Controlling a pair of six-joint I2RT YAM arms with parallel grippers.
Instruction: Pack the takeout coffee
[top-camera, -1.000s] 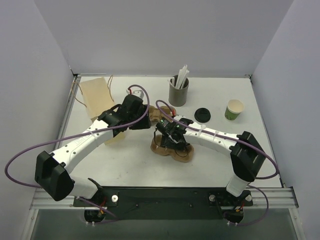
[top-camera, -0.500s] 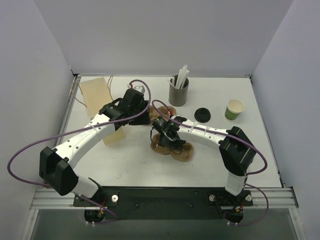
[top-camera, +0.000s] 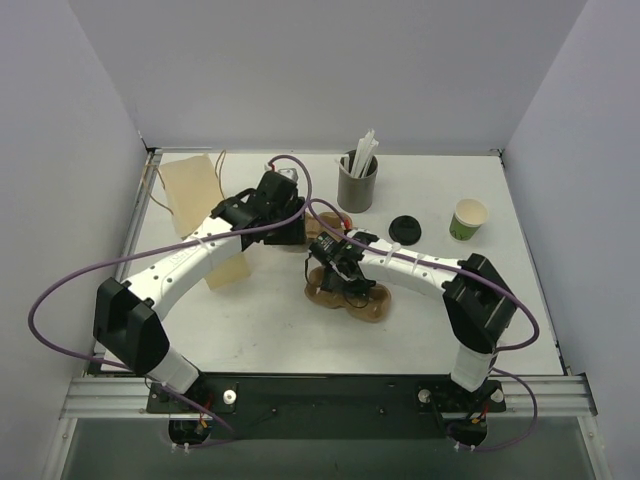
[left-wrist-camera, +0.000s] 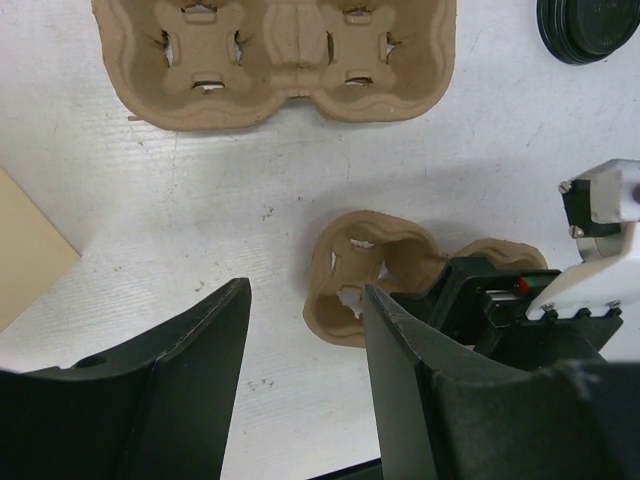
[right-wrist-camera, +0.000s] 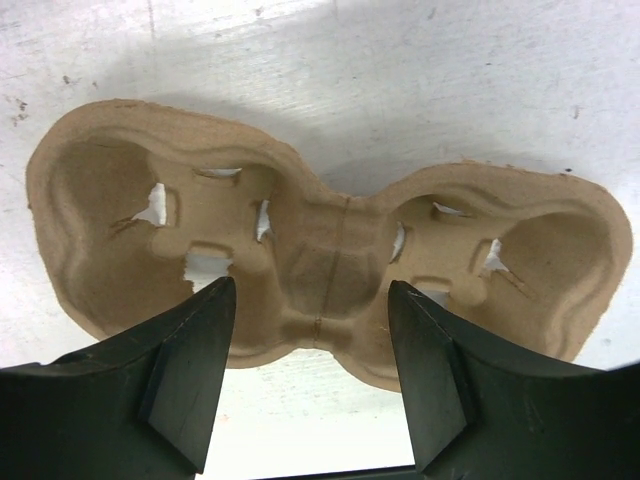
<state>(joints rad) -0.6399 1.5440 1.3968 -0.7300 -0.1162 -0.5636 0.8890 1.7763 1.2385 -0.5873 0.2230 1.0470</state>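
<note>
A: Hands?
B: My left gripper (left-wrist-camera: 305, 300) is spread and empty above the table (left-wrist-camera: 150, 230). My right gripper (right-wrist-camera: 310, 290) is spread too, straddling the middle of the brown cup tray (right-wrist-camera: 120, 200), not clamped.
A: Coffee?
B: The green cup (top-camera: 468, 218) stands far right, well apart from both. Its black lid (top-camera: 405, 229) lies near it.

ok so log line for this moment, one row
left claw: open, empty | right claw: open over pulp carrier | green cup: uncapped, not packed | black lid: lying apart from cup
</note>
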